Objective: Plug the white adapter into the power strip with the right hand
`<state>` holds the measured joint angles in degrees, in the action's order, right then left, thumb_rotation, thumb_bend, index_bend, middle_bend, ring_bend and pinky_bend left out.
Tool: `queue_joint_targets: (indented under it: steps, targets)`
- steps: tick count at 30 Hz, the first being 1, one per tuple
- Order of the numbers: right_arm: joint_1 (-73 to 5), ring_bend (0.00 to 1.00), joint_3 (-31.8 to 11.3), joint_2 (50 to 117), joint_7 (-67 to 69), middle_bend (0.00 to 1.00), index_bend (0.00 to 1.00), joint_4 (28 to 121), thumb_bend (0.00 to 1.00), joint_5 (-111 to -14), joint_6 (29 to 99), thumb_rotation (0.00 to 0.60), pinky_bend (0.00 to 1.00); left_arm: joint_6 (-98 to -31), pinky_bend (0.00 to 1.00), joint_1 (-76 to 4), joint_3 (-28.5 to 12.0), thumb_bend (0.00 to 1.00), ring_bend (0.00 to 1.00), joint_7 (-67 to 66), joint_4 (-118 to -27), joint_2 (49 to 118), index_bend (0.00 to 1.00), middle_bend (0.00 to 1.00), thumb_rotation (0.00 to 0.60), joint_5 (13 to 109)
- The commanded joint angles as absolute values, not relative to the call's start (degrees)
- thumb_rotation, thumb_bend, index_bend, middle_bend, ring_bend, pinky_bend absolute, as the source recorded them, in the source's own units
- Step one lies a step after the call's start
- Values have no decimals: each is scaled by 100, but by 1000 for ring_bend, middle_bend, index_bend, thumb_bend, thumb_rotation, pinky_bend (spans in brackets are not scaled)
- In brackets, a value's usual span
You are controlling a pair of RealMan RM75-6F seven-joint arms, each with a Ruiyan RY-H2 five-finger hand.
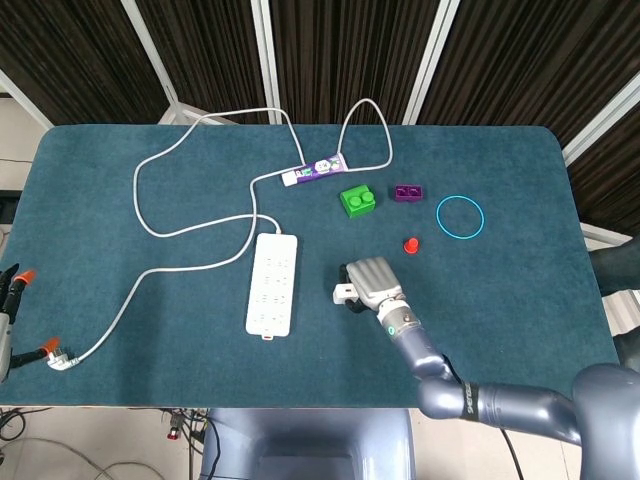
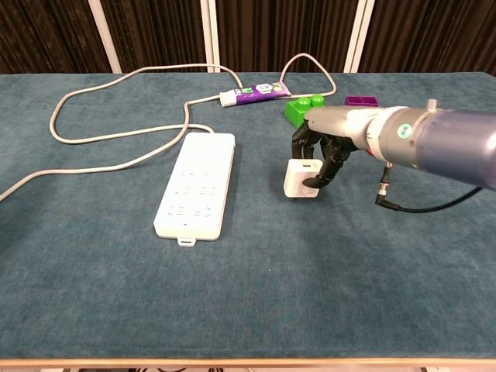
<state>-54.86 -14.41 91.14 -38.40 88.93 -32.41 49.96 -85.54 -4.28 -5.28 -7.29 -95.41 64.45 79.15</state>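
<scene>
My right hand point(image 1: 370, 279) point(image 2: 325, 149) grips the white adapter point(image 1: 346, 293) point(image 2: 299, 179) from above and holds it off the blue tabletop, a short way right of the white power strip point(image 1: 272, 283) point(image 2: 195, 192). The strip lies lengthwise with its sockets facing up and its grey cable point(image 1: 190, 228) looping away to the back left. My left hand point(image 1: 8, 312) shows only as dark fingers at the far left edge of the head view, near the cable's plug; I cannot tell how it is held.
Behind the right hand lie a green brick point(image 1: 357, 201) point(image 2: 297, 109), a purple brick point(image 1: 407, 192) point(image 2: 360, 101), a small red piece point(image 1: 410, 245) and a cyan ring point(image 1: 459, 217). A toothpaste tube point(image 1: 315, 170) point(image 2: 254, 94) lies at the back. The cable's plug point(image 1: 58, 357) rests front left.
</scene>
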Motion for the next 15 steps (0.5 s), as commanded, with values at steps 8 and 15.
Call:
queue_joint_targets:
  steps: [8, 15]
  targets:
    - [-7329, 624, -1886, 9281, -5267, 611, 823, 8576, 542, -225, 5205, 600, 498, -8501, 0, -459, -572, 102, 0, -725, -9493, 6460, 133, 0, 600, 7826]
    - [-7808, 626, -2075, 9421, -5596, 612, 825, 8323, 542, 460, 5446, 600, 498, -8460, 0, -468, -587, 102, 0, -631, -9473, 6422, 133, 0, 600, 7788]
